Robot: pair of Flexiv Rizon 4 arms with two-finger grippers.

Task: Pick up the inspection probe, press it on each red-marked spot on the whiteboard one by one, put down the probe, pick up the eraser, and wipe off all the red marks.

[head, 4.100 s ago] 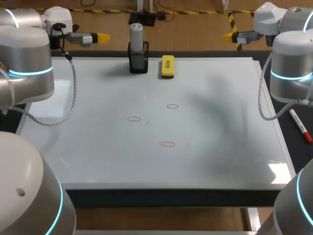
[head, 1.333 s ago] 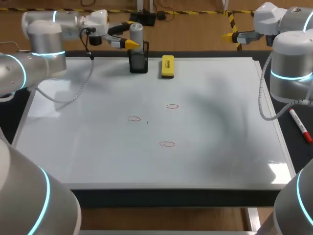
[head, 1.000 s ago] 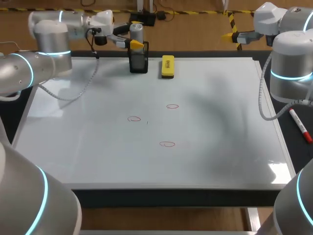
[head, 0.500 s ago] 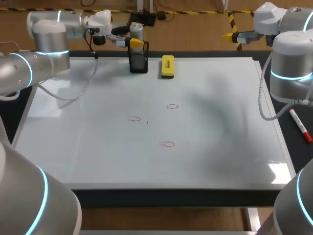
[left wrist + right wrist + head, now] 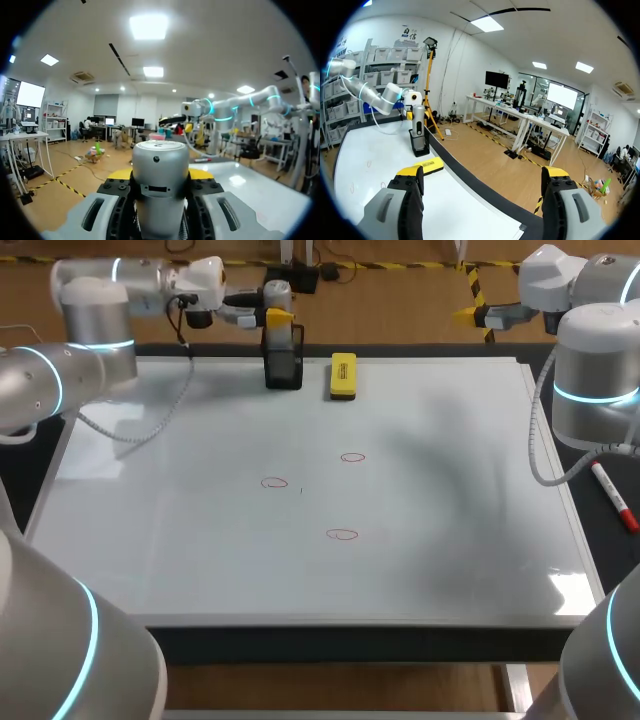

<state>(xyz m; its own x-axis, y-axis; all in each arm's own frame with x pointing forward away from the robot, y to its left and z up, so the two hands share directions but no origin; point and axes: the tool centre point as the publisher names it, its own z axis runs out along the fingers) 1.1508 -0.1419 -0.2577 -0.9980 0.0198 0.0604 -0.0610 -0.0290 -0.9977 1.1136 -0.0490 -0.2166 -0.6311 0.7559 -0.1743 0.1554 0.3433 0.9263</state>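
Observation:
The silver inspection probe (image 5: 278,295) stands upright in its black holder (image 5: 283,365) at the whiteboard's (image 5: 450,490) far edge. My left gripper (image 5: 278,312) comes in from the side at the probe's upper part. In the left wrist view the probe (image 5: 160,160) fills the gap of the left gripper (image 5: 160,175), both fingers pressed to its sides. The yellow eraser (image 5: 343,376) lies just right of the holder. Three red marks (image 5: 352,457) (image 5: 274,483) (image 5: 342,534) sit mid-board. My right gripper (image 5: 465,312) hangs open beyond the far right corner, its own view (image 5: 482,182) showing nothing between the fingers.
A red marker (image 5: 615,498) lies on the dark table right of the board. From the right wrist view the probe (image 5: 418,117) and eraser (image 5: 429,165) line the board's edge.
My left gripper's fingers have closed in from wide open onto the probe's upper part. The right arm has not moved.

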